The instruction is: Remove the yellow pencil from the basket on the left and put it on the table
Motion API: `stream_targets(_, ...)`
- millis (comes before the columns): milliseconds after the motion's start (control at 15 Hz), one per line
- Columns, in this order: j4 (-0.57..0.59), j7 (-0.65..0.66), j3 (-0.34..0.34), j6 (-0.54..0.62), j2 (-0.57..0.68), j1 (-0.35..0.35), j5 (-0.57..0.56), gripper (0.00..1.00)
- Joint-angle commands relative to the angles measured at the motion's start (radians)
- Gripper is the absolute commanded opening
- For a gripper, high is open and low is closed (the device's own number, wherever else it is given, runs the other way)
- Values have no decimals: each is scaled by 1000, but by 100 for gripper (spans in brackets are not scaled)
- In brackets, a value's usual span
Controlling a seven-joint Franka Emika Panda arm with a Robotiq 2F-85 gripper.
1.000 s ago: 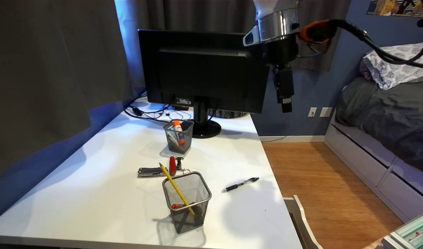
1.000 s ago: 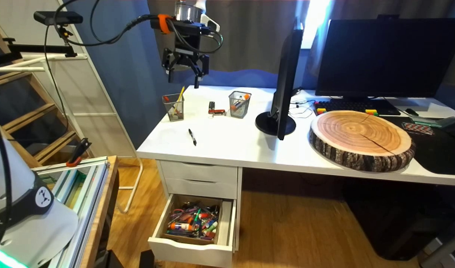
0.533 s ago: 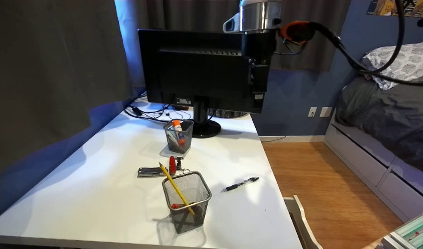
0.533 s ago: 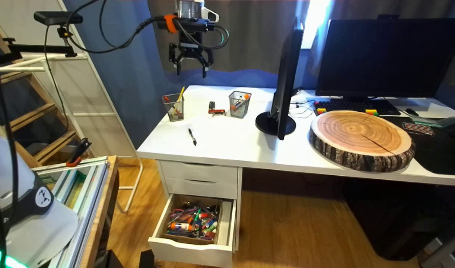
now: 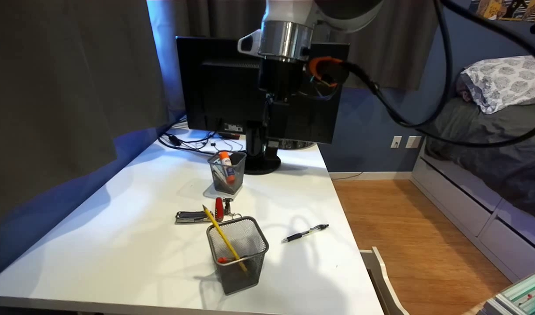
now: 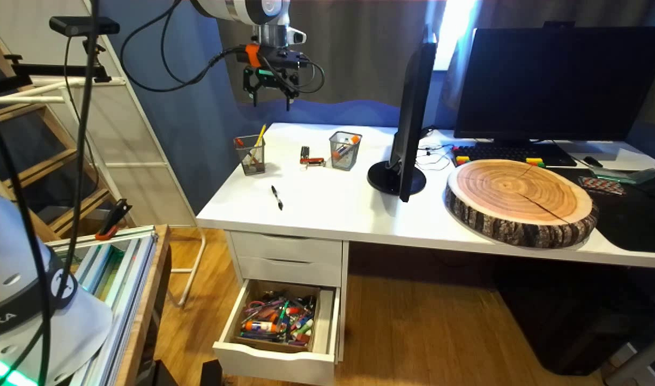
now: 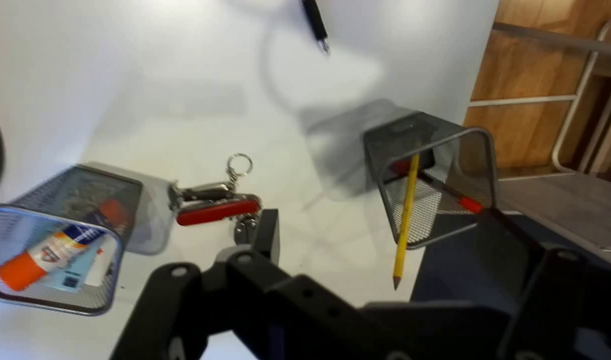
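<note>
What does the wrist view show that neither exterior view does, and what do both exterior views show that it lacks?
Wrist view only: a dark square mark on the bluish item beside the glue stick.

Exterior views only: the open drawer and the orange band on the arm.

Shared: the yellow pencil leaning in its basket, black pen (cut off in the wrist view), table and claw.

White table [image 5: 136, 253] brightly lit, surroundings dim.
In an exterior view, blown-out light glares between curtains [image 6: 354, 59]; soft grey shadows overlap on the table; the wrist view seems slightly blurred, dark along its lower right.
</note>
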Motion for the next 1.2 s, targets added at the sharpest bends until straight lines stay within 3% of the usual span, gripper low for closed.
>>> stream_targets(0,97,-148,66,49,127,-10,82,100)
stream_targets(200,120,-264,113,106,190,-21,101,100)
stream_targets(267,79,-180,75,78,134,-2,63,100)
stream_targets(533,83,-187,77,83,149,-4,63,100)
stream_targets(867,78,-99,47,260,198,49,39,100)
stream_targets(1133,67,37,22,322,233,74,53,100)
